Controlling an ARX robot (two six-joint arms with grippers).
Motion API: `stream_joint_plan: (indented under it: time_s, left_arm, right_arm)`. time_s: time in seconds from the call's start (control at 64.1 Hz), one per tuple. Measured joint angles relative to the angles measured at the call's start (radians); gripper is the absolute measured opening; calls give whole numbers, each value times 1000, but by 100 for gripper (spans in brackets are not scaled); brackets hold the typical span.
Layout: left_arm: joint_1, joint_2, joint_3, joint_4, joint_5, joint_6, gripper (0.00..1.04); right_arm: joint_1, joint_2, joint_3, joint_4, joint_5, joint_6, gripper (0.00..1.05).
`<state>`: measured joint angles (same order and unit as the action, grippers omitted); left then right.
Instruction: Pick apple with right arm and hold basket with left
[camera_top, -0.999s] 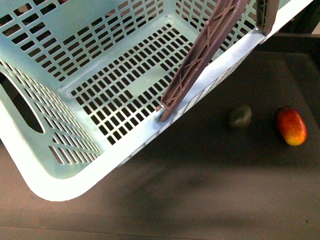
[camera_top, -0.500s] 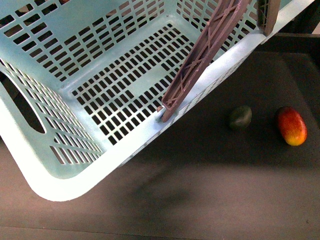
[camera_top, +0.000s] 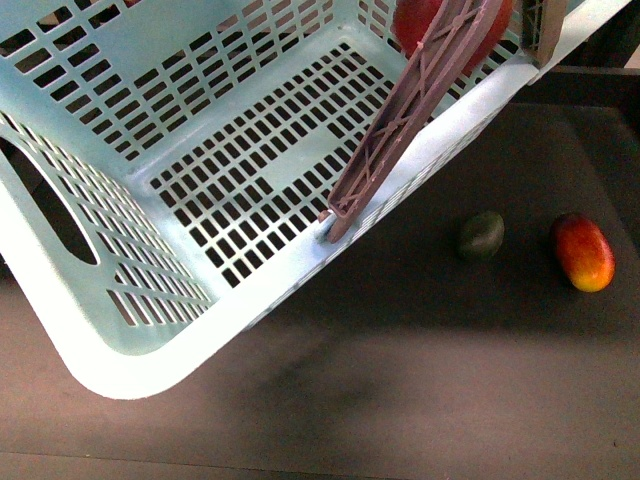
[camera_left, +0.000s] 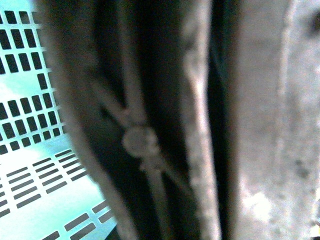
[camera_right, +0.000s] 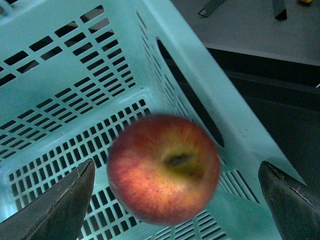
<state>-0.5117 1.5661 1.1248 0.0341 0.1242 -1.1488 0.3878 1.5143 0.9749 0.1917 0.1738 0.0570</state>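
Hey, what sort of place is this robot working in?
Probably a test bench staged for grocery packing: a plastic shopping basket, an apple above it, plus a mango-like fruit and small green fruit on a dark tabletop.

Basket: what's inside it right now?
The apple, over the basket floor between the open right pincer fingers, touching neither. In the front view the brown handle covers part of it. It is not resting on the floor.
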Motion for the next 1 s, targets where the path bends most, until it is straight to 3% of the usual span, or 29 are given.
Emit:
stream_joint_plan:
  time_s: [0.359, 0.5, 0.546, 0.578, 0.671, 0.827, 0.999]
  left_arm:
    - [3, 3, 0, 0, -17, 2, 14]
    - [3, 3, 0, 1, 0, 1, 14]
    - [1, 3, 0, 1, 7, -2, 14]
    - [-2, 3, 0, 1, 7, -2, 14]
    - [-3, 3, 0, 1, 6, -3, 14]
    - [1, 3, 0, 1, -13, 0, 14]
    - [1, 3, 0, 1, 0, 0, 14]
  right_arm:
    - [-171, -256, -228, -10, 152, -26, 96]
    - [-205, -335, -303, -17, 165, -35, 94]
    - [-224, -354, -356, 122, 73, -40, 88]
    - [-238, -377, -430, 291, -6, -44, 79]
    - [-255, -422, -539, 454, -48, -49, 64]
    - [-285, -502, -650, 491, -71, -51, 39]
    - [-315, -601, -758, 494, -106, -51, 6]
